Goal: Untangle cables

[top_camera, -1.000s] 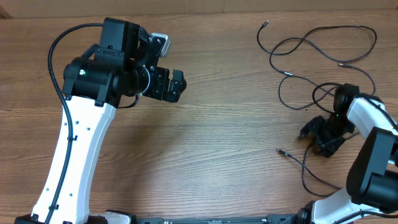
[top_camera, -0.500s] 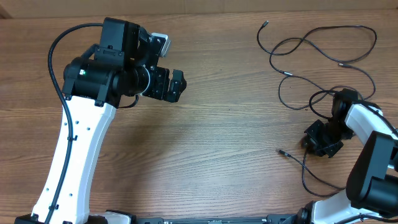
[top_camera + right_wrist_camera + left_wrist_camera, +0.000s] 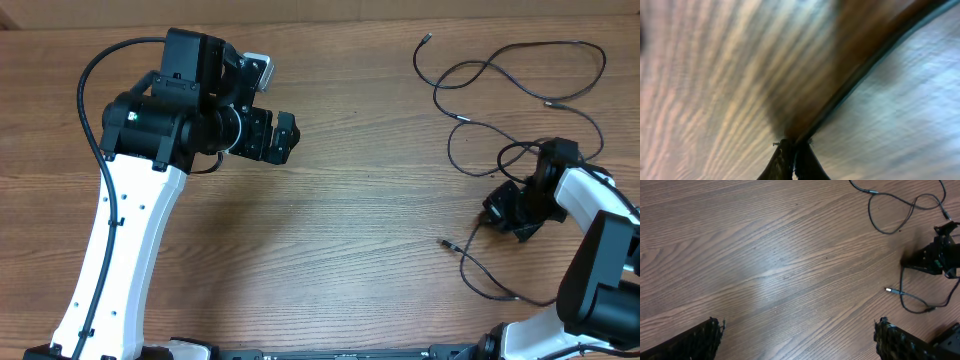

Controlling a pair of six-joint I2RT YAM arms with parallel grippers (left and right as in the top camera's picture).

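Right gripper (image 3: 493,214) sits at 3 o'clock on the table (image 3: 350,230), jaws pinched fully together on one thin cord (image 3: 855,87); in the wrist view the cord runs out from between the tips toward 1 o'clock, blurred

Left gripper (image 3: 287,138) is up at 10 o'clock, well apart from everything, jaws spread as wide as they go, nothing in them

Cables (image 3: 487,64) lie loose at 1-2 o'clock on the table, several loops crossing each other; the small loop just beside the right wrist at its 12 o'clock is the arm's own cable. The metal plug tip (image 3: 442,242) of the held cord lies at 8 o'clock from the right gripper, and slack trails on toward 5 o'clock

Step in hand looks like: drag this one cord clear of the heap

Doing it well, my read:
- pull toward 9 o'clock onto bare wood, away from the heap, low and slow
- grip is close to the plug end, so there is little tail to free; the long part still leads back to the loops, so expect them to follow
- if the heap starts moving as one, stop; let go and regrip nearer the crossing
- bring the left gripper over to pin the heap at 2 o'clock, since it is idle
- thin cord can slip out of the tips, so keep them clamped and avoid jerks
- mind the loop by the wrist, as it could snag the heap
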